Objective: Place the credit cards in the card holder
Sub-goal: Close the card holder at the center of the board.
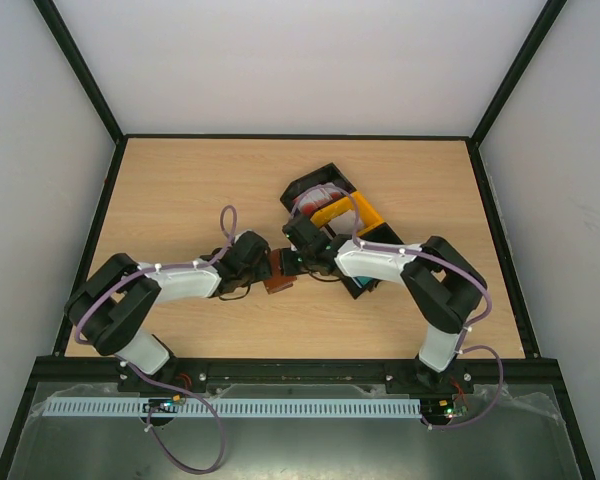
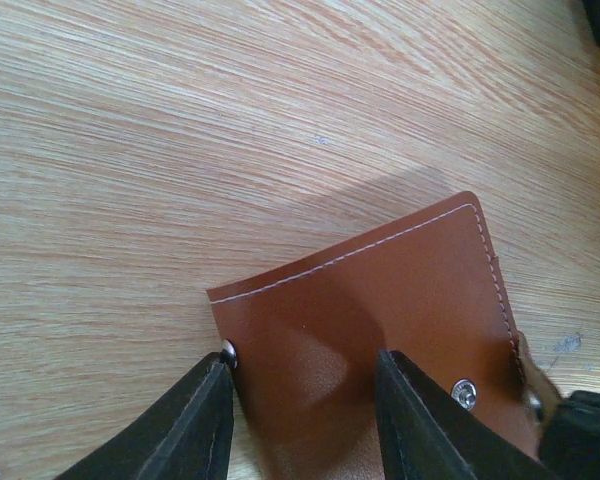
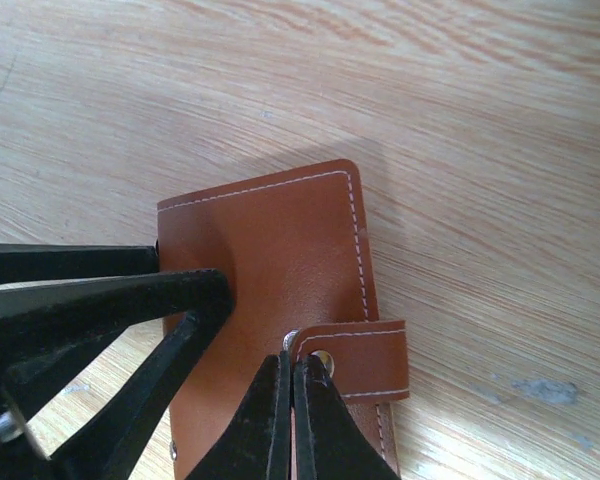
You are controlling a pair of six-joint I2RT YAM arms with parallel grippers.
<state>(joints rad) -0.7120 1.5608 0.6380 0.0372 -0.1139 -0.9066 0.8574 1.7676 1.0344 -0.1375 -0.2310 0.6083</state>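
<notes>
The brown leather card holder (image 1: pixel 277 281) lies on the table between my two grippers. It is folded shut, with its tab (image 3: pixel 370 360) unsnapped and lifted off the face (image 3: pixel 280 240). My right gripper (image 3: pixel 294 362) is shut on the tab's end, at the snap. My left gripper (image 2: pixel 305 375) is open. One of its fingers is at the holder's edge by a rivet and the other rests on the holder's face (image 2: pixel 380 290). Its fingers (image 3: pixel 130 295) also show in the right wrist view. Red-and-white credit cards (image 1: pixel 320 195) and teal ones (image 1: pixel 371 283) sit in the bin tray.
The black-and-yellow three-compartment bin tray (image 1: pixel 346 211) lies at an angle just behind and right of the grippers, partly under the right arm (image 1: pixel 380 262). A black frame edges the wooden table, and white walls stand around it.
</notes>
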